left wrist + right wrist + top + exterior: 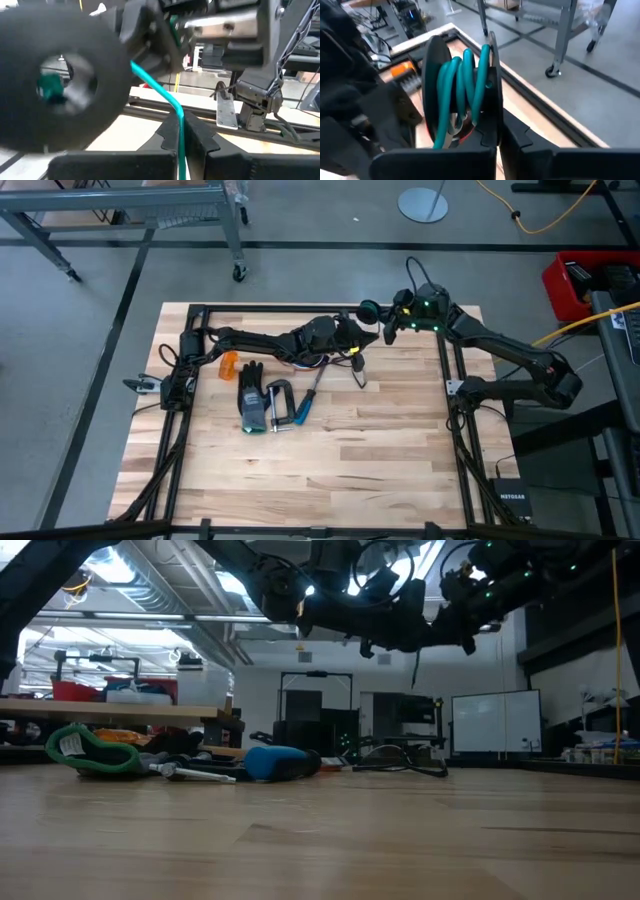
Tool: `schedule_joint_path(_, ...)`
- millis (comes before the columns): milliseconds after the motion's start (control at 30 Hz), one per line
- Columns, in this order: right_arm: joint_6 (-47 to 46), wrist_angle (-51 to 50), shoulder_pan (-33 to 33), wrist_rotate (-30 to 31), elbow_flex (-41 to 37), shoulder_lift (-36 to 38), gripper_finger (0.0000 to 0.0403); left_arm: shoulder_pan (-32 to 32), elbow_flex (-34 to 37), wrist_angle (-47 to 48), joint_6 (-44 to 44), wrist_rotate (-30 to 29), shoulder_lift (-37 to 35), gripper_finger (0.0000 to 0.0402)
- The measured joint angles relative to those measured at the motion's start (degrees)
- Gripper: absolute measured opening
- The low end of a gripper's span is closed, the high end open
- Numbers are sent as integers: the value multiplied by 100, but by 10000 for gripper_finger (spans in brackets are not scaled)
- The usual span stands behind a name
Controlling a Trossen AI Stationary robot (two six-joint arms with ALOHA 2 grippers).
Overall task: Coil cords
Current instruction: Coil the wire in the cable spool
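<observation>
Right gripper point(497, 137): fingers pressed together on rim of black spool point(432, 90), held up off the table.
Teal cord point(465, 80): several turns wound on the spool; free end runs to the left gripper point(180, 137).
Left gripper: just beside the spool, pinching the cord.
Technique: keep cord taut, lay turns side by side.
Surface: pale wood table point(340, 450); workshop beyond.

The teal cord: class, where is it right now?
The teal cord is off the table, wound on a black spool in the right gripper, its free end pinched by the left gripper.
</observation>
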State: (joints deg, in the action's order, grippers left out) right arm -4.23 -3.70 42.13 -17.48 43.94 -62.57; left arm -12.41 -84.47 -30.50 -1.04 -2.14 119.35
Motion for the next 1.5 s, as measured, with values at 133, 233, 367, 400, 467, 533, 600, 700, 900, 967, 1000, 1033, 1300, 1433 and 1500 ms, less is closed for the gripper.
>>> schedule_joint_path(133,0,4,0,-10,0,279,2,7,-2,-17,1,4,0,17)
schedule_joint_path(233,0,-5,0,-8,0,453,2,7,-2,-7,-1,5,0,27)
schedule_joint_path(367,0,-42,0,-6,0,631,2,42,-2,24,1,29,0,26)
schedule_joint_path(400,0,-66,0,-6,0,661,2,49,-2,22,1,29,0,22)
schedule_joint_path(467,0,-70,0,-8,0,717,2,60,-2,10,1,27,0,13)
schedule_joint_path(533,11,-84,0,-8,0,772,2,68,-2,0,1,23,0,6)
schedule_joint_path(600,15,-114,0,-8,0,814,2,75,-2,0,1,10,0,4)
schedule_joint_path(700,19,-189,0,-11,0,916,2,82,-2,-4,1,5,0,12)
schedule_joint_path(900,102,-437,2,-5,3,1158,2,82,2,48,1,20,2,24)
schedule_joint_path(967,108,-521,2,-4,9,1253,2,83,2,58,1,24,2,20)
schedule_joint_path(1000,133,-600,2,-6,9,1305,2,84,2,76,1,25,2,18)
schedule_joint_path(1033,149,-682,2,-6,9,1360,2,84,2,115,1,23,2,15)
schedule_joint_path(1300,166,-1195,0,-9,9,1645,2,128,2,324,244,1,2,3)
schedule_joint_path(1433,168,-1556,0,-10,9,1791,2,167,2,345,387,2,2,2)
schedule_joint_path(1500,168,-1839,-2,-15,9,1866,2,167,2,361,416,5,11,2)
